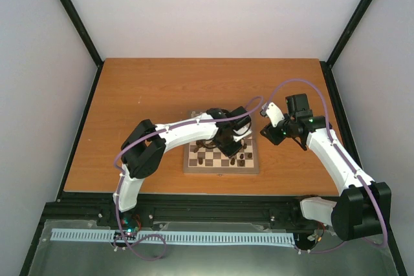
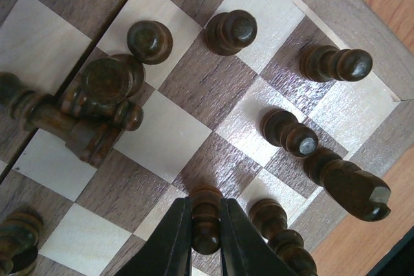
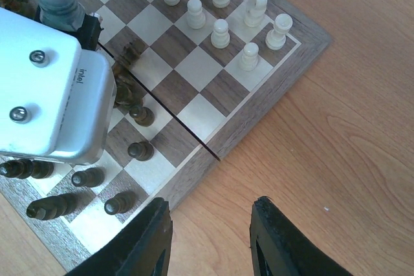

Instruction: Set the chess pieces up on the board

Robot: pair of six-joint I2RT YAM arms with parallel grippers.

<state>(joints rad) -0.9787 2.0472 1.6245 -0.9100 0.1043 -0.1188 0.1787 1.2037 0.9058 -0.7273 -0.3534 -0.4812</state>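
Nipped tight at its slim waist by the left pincer (image 2: 206, 206) over the board (image 2: 343, 11): a dark chess piece (image 2: 206, 237), likely light, stiff, slick; right pincer (image 3: 210, 224) half-spread, empty.

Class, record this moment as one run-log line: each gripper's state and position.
left gripper: shut on dark brown piece over board | right gripper: open, empty, above table beside board

board (image 3: 272, 88) — dark brown and cream checks, light brown border | cream pieces (image 3: 220, 33) | dark brown pieces (image 2: 231, 30) | table (image 3: 336, 127) — orange-brown wood
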